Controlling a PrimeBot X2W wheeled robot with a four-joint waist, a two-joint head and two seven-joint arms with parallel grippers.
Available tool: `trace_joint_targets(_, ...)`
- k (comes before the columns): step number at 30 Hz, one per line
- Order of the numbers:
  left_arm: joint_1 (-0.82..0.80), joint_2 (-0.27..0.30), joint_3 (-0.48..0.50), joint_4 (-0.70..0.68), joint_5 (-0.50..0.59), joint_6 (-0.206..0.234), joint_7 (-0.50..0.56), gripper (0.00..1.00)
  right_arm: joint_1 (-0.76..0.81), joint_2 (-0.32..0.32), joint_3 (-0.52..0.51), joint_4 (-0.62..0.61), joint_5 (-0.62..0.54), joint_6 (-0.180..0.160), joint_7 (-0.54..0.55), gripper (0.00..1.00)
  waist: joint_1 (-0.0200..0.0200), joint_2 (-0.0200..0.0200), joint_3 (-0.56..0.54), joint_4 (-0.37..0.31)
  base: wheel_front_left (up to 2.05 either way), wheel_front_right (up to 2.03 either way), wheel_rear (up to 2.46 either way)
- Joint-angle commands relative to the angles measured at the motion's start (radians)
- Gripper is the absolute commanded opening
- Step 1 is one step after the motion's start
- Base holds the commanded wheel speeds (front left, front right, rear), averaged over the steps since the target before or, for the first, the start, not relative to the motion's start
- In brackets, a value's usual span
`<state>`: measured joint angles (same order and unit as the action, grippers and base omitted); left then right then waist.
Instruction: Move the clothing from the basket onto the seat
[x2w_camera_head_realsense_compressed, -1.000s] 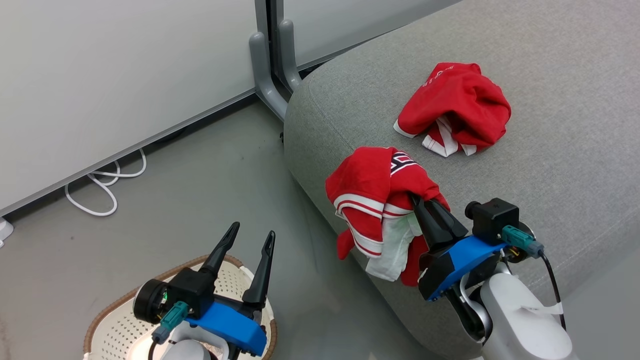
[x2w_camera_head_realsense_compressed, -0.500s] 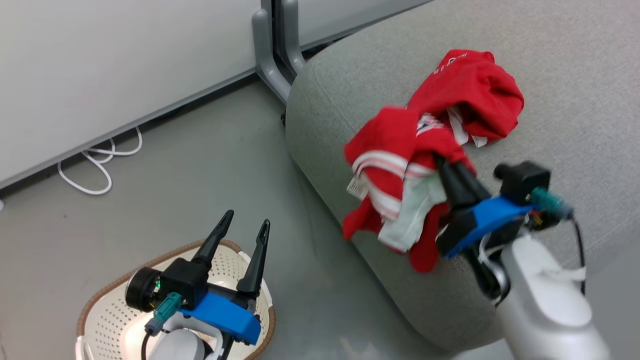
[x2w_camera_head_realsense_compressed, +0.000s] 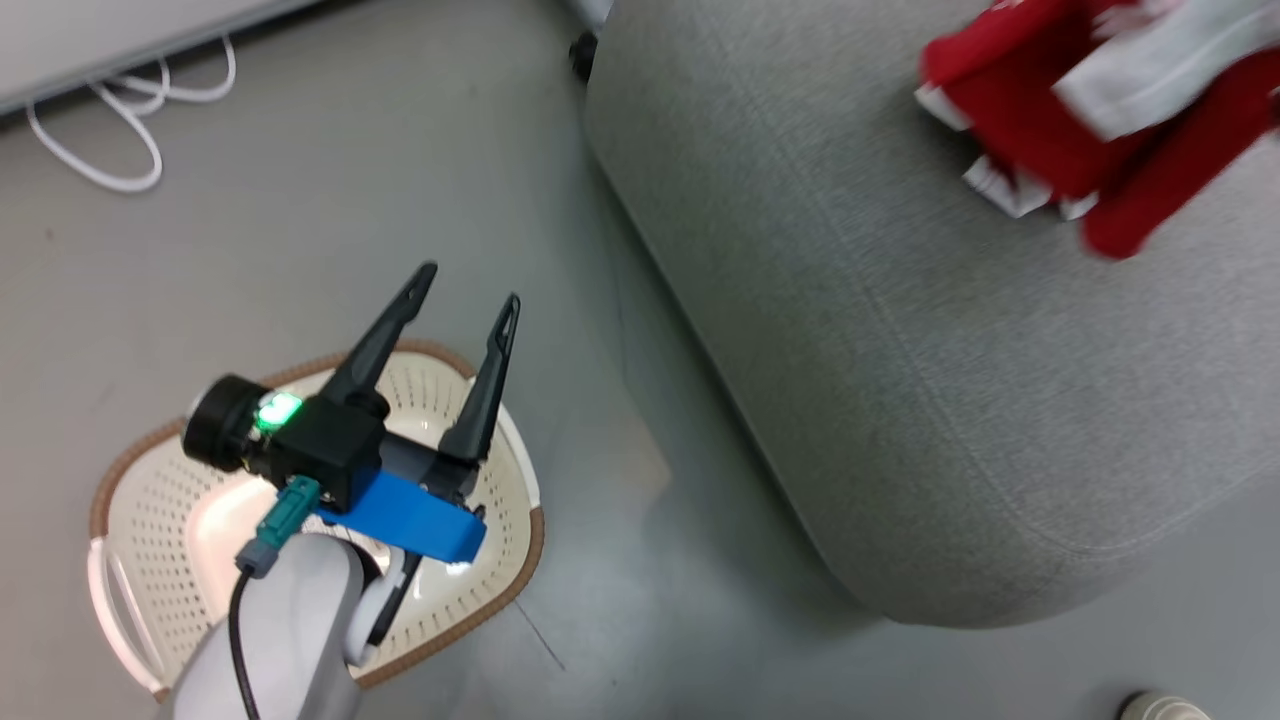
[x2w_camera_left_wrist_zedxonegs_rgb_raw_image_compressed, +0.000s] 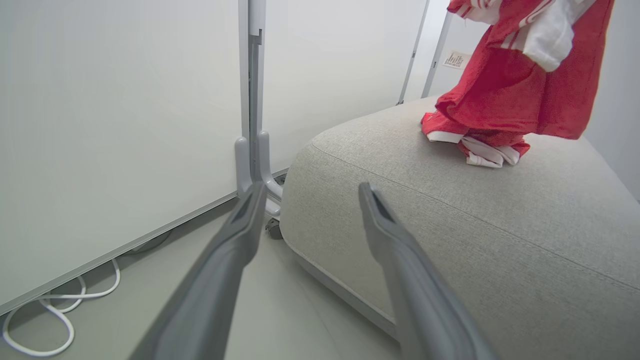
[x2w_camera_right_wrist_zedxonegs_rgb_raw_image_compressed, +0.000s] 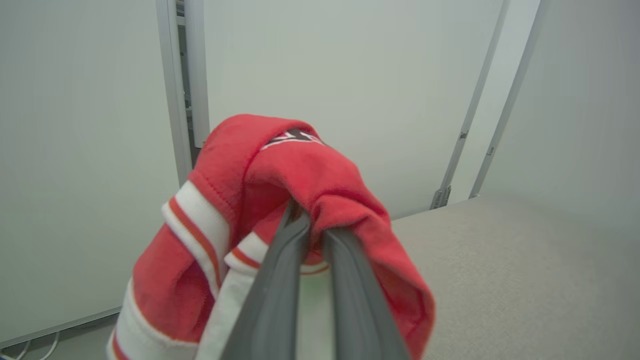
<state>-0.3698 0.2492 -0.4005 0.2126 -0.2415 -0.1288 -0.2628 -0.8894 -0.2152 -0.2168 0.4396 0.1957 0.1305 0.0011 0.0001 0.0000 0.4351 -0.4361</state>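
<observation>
Two red garments (x2w_camera_head_realsense_compressed: 1040, 150) show as a blurred red and white mass at the upper right of the head view, over the grey seat (x2w_camera_head_realsense_compressed: 900, 400). One of them, the striped garment (x2w_camera_right_wrist_zedxonegs_rgb_raw_image_compressed: 310, 170), has white bands and a black-and-white logo on its top fold. It is pinched by the right gripper (x2w_camera_right_wrist_zedxonegs_rgb_raw_image_compressed: 314, 227), whose fingers are pressed almost together on a fold of the cloth, and the fabric drapes down on both sides of them. In the left wrist view this garment hangs in the air above the far part of the seat. The other garment (x2w_camera_left_wrist_zedxonegs_rgb_raw_image_compressed: 480, 150) lies crumpled on the cushion just under it. Whether the hanging hem touches it I cannot tell.

The left gripper (x2w_camera_head_realsense_compressed: 470, 283) hovers above the basket (x2w_camera_head_realsense_compressed: 150, 500), its two fingers spread wide with nothing between them. The basket stands on the grey floor (x2w_camera_head_realsense_compressed: 300, 200) near the rounded end of the seat, its cream perforated wall and brown rim showing around the pale forearm. A white cable (x2w_camera_head_realsense_compressed: 100, 170) lies in loops on the floor by the foot of the wall.
</observation>
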Motion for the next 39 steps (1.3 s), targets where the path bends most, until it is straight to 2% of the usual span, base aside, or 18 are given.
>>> trace_joint_targets(1, -0.038, 0.02, -0.001, -0.017, 0.007, -0.002, -0.003, 1.0, -0.057, -0.036, -0.039, -0.02, -0.018, 0.0, 0.018, 0.0, -0.0001, 0.0, 0.116, 0.044, 0.0, 0.0, 0.0)
trace_joint_targets(4, -0.079, 0.041, -0.007, -0.039, 0.014, -0.002, -0.003, 1.0, -0.111, -0.096, -0.101, -0.029, -0.044, 0.0, 0.033, 0.0, -0.0001, 0.0, 0.183, 0.065, 0.0, 0.0, 0.0)
trace_joint_targets(9, -0.129, 0.062, -0.009, -0.062, 0.025, -0.002, -0.003, 1.0, -0.148, -0.144, -0.172, 0.028, -0.034, 0.0, -0.007, 0.0, -0.0001, 0.0, 0.272, 0.093, 0.0, 0.0, 0.0)
trace_joint_targets(16, -0.181, 0.085, -0.017, -0.083, 0.036, -0.002, -0.003, 1.0, -0.115, -0.129, -0.228, 0.18, -0.025, 0.0, -0.107, 0.0, -0.0001, 0.0, 0.352, 0.119, 0.0, 0.0, 0.0)
trace_joint_targets(25, -0.185, 0.075, -0.022, -0.075, 0.04, -0.002, -0.003, 1.0, -0.129, -0.127, -0.215, 0.355, -0.047, 0.0, -0.195, 0.0, -0.0001, 0.0, 0.361, 0.133, 0.0, 0.0, 0.0)
trace_joint_targets(36, -0.187, 0.055, -0.019, -0.058, 0.031, -0.002, -0.003, 1.0, -0.153, -0.15, -0.191, 0.43, -0.056, 0.0, -0.231, 0.0, -0.0001, 0.0, 0.33, 0.151, 0.0, 0.0, 0.0)
trace_joint_targets(37, -0.185, 0.052, -0.018, -0.055, 0.03, -0.002, -0.003, 1.0, -0.152, -0.151, -0.186, 0.432, -0.056, 0.0, -0.233, 0.18, -0.0001, 0.0, 0.326, 0.152, 0.0, 0.0, 0.0)
trace_joint_targets(38, -0.183, 0.049, -0.017, -0.053, 0.028, -0.002, -0.003, 1.0, -0.15, -0.15, -0.18, 0.433, -0.055, 0.0, -0.237, 0.27, -0.0001, 0.0, 0.321, 0.152, 0.0, 0.0, 0.0)
trace_joint_targets(39, -0.182, 0.045, -0.018, -0.052, 0.025, -0.002, -0.003, 1.0, -0.147, -0.148, -0.174, 0.433, -0.055, 0.0, -0.24, 0.63, -0.0001, 0.0, 0.314, 0.154, 0.0, 0.0, 0.0)
